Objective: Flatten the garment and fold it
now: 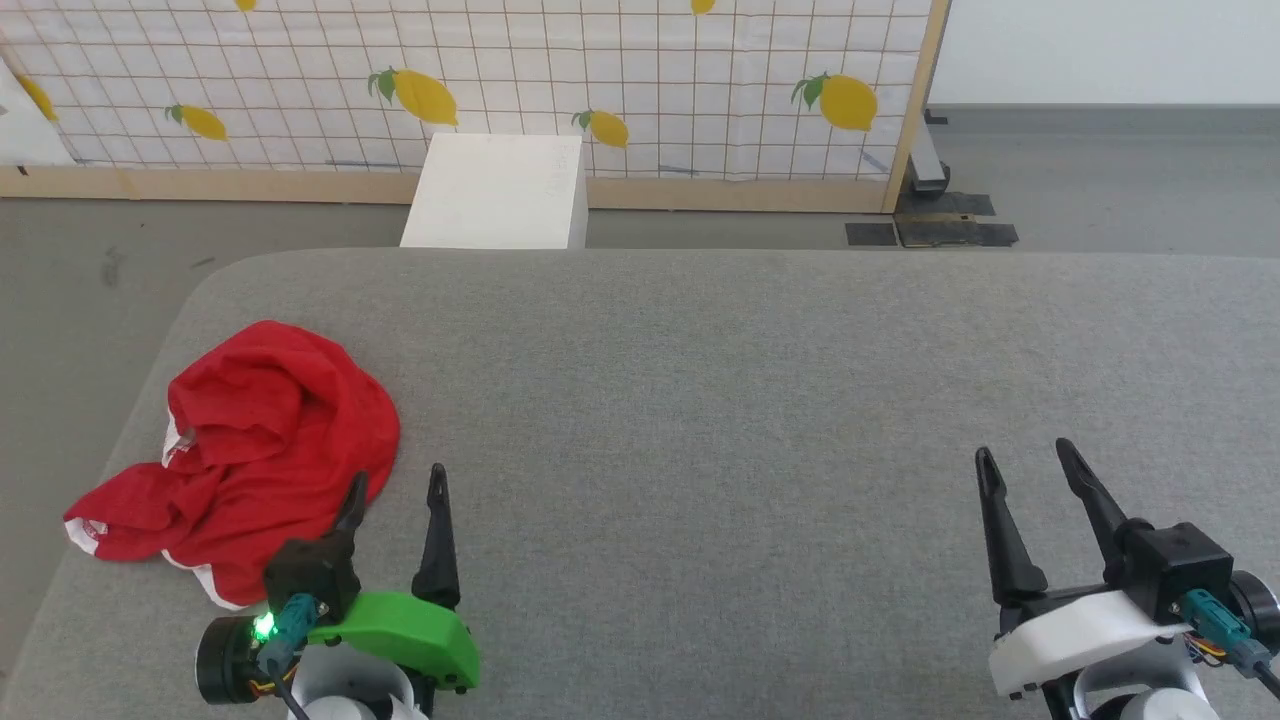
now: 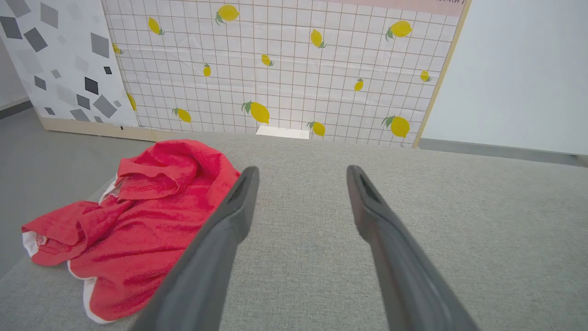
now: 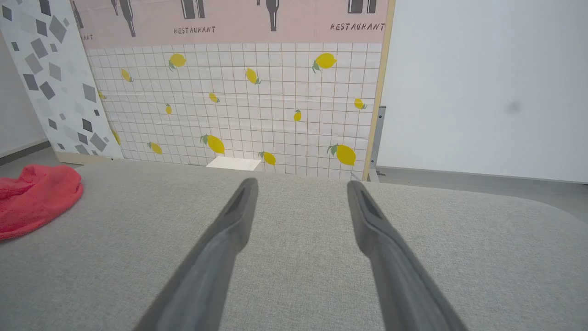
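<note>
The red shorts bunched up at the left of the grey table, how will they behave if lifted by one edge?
The red shorts lie crumpled in soft folds, so they will probably hang limp and unfold unevenly. The thin-looking fabric suggests little weight. Pushed across the textured table, they would likely bunch rather than slide.

You face a grey fabric surface; beyond its far edge stand a white box, a lemon-print panel and grey floor.
</note>
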{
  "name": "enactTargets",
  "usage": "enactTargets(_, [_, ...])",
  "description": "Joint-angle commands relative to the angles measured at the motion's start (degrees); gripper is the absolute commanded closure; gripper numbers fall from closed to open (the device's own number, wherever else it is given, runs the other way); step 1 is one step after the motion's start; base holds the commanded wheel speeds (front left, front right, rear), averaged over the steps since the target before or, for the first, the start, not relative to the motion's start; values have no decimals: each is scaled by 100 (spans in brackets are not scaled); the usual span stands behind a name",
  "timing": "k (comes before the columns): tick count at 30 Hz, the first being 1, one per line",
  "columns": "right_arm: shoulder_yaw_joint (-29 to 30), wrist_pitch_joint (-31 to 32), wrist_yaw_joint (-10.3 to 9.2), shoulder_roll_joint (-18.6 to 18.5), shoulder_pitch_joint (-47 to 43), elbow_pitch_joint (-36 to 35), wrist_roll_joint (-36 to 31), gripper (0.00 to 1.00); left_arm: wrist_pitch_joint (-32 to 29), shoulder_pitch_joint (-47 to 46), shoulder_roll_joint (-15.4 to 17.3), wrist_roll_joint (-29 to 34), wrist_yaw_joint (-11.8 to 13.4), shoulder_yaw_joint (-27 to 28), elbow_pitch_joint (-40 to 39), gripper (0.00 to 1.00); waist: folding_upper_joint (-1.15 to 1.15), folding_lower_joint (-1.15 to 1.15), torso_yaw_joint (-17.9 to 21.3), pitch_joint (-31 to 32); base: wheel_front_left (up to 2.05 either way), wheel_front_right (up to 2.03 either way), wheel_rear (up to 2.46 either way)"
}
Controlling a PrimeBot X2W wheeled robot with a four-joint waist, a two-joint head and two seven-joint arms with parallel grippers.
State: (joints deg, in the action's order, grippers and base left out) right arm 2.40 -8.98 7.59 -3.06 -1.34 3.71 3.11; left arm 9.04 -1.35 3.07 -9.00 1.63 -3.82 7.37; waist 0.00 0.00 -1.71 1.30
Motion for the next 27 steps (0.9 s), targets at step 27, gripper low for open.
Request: enactTargets(27, [127,-367,-8,15,-96,187,177,0,363,-140,-16,-294,13,-106,387,0,0,0,-67,36,0,0,0])
